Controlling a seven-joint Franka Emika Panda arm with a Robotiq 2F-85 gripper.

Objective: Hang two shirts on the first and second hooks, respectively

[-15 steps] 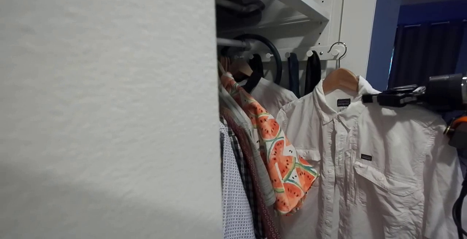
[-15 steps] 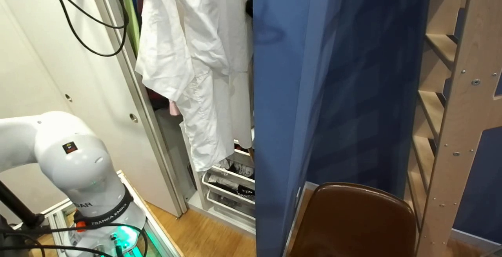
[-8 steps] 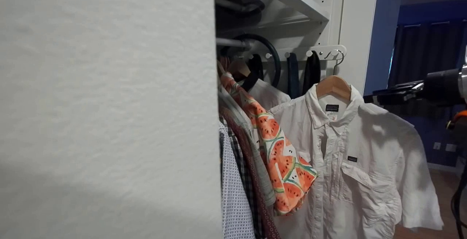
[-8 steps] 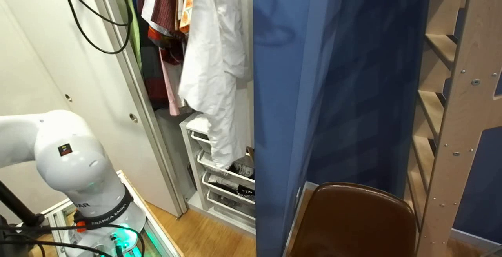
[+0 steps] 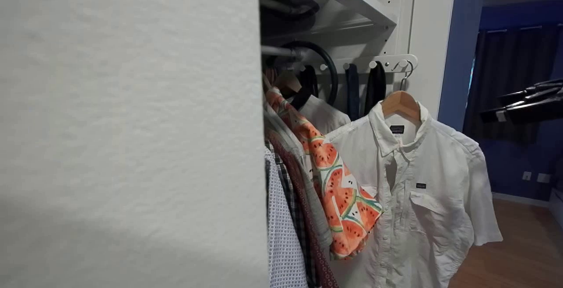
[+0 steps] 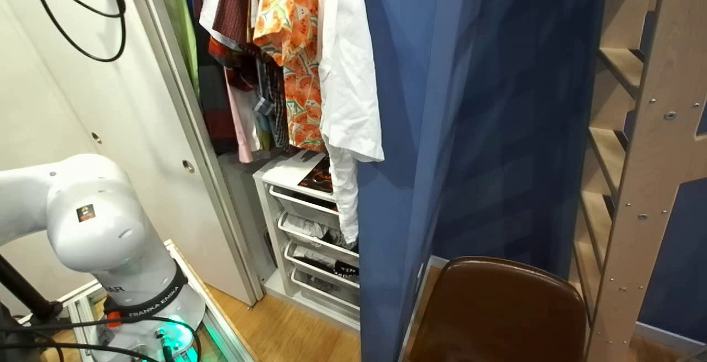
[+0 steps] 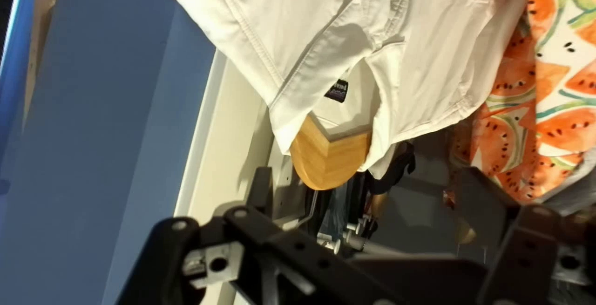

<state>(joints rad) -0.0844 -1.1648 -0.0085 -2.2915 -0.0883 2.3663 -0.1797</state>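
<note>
Clerk: The hand?

Arm: One gripper [image 7: 368, 179], black, mine. Its fingers [image 7: 260, 188] stand wide apart, nothing between them, touching no cloth that I can see.

Clerk: Shirt, white?

Arm: White shirt [image 5: 433, 217], short-sleeved, collared, on a wooden hanger [image 5: 401, 104]. Hangs free of me in both exterior views. The wire hook [image 5: 411, 70] lies at the end peg [image 5: 403, 63], small and white; whether it sits fully around that peg I cannot tell. As none of the weight is mine, I judge it hung.

Clerk: Handling?

Arm: Judged light, soft, thin; creases easily, little risk of breakage. Swings if nudged. Cloth would bunch or slide in my grip, so not by collar or shoulder. Best hold: the rounded crown of the hanger, just below the wire. Wood stiff, smooth, perhaps slippery; a square, firm pinch advised, wire left free for the peg.

Clerk: Shirt, printed?

Arm: Watermelon-print shirt [image 5: 345, 200], orange, green and white, short-sleeved. Hangs beside the white one, deeper in, among other garments [image 5: 283, 226]; its support is hidden from me. Expected equally light and limp. Again to be taken by a hanger, should one show, never the sleeve.

Clerk: Its hook?

Arm: Uncertain. The neighbouring peg [image 5: 373, 64] appears to bear something black [image 5: 376, 85]; whether it serves as second hook I cannot tell.
</note>
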